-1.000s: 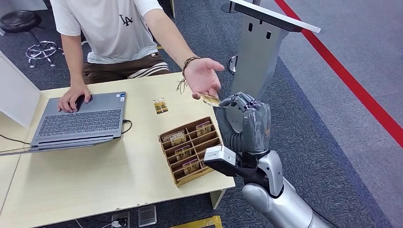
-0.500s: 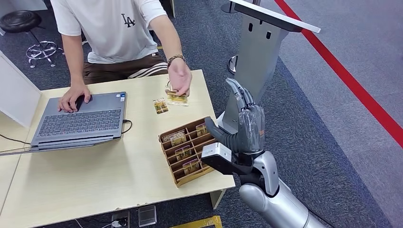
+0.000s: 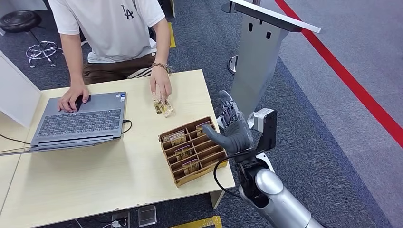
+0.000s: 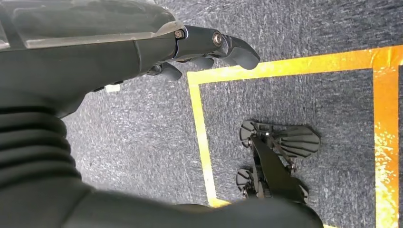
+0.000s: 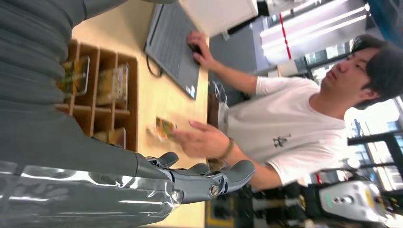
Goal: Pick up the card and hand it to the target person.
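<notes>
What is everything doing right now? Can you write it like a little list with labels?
Right hand: empty, fingers spread, raised beside the table's edge
Left hand: hanging over grey carpet, holding nothing
Card: under the person's hand, on the table
Person's other hand: on the laptop
Wooden organizer: on the table near the right hand, cards in several slots
Handover: looks done, the person has the card

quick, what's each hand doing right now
Left hand: holds nothing; open or shut cannot be told.
Right hand: open, fingers apart, holding nothing, beside the card box.
</notes>
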